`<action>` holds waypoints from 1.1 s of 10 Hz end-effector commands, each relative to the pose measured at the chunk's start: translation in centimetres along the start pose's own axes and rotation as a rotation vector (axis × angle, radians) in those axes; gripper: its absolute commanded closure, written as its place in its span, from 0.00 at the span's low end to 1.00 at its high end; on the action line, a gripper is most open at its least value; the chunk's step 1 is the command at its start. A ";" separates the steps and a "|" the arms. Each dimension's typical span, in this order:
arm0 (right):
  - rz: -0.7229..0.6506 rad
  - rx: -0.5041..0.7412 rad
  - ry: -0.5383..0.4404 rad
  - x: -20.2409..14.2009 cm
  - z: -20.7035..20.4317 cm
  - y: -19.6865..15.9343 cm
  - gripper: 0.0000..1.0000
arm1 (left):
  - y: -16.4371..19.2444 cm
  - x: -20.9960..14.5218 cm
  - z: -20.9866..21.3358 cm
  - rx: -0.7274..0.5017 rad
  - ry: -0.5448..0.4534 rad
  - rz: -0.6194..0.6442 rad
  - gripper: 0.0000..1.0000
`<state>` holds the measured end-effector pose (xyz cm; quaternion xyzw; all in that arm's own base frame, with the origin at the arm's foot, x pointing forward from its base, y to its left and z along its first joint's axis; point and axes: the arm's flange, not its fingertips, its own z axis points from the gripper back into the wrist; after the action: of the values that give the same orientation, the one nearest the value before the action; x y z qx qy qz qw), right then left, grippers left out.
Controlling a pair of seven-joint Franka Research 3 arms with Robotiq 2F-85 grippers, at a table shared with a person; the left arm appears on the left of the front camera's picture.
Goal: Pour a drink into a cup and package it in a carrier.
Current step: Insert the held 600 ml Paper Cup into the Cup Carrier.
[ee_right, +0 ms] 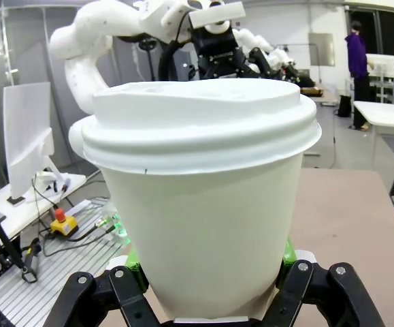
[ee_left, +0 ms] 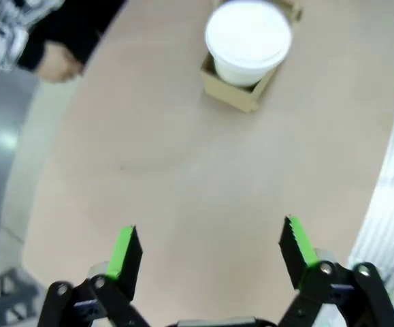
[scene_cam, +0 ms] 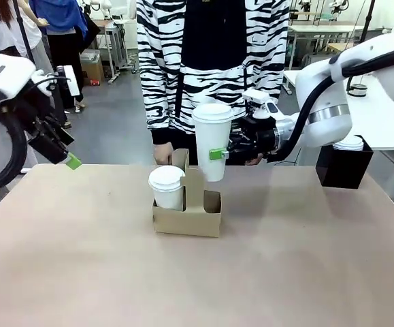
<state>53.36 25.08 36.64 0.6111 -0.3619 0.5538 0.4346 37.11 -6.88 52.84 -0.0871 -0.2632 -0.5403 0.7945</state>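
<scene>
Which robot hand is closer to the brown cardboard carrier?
The right. The right hand holds a lidded cup just above the carrier; the left hand hangs open, off by the left edge of the table.

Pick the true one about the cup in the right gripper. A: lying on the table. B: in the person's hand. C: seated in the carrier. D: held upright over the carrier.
D: the right gripper clamps the lidded cup upright, its base above the free side of the carrier.

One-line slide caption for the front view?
Right gripper holds a lidded cup just above the carrier, beside a second cup seated there.
</scene>
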 end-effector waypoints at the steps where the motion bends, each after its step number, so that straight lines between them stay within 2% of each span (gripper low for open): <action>1: 0.012 0.006 -0.030 -1.1 -0.9 0.4 0.20 | 0.1 1.1 0.2 0.022 0.048 0.054 0.00; 8: -0.048 0.096 -0.045 -6.9 -2.7 1.0 0.20 | 0.1 1.1 0.2 0.022 0.048 0.054 0.00; 11: 0.021 0.066 -0.049 -8.9 -2.5 0.0 0.20 | 0.1 1.1 0.2 0.022 0.048 0.054 0.00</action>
<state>50.61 26.79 27.78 0.6459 -0.3384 0.5420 0.4177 37.29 -7.58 53.22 -0.0744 -0.2535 -0.5197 0.8125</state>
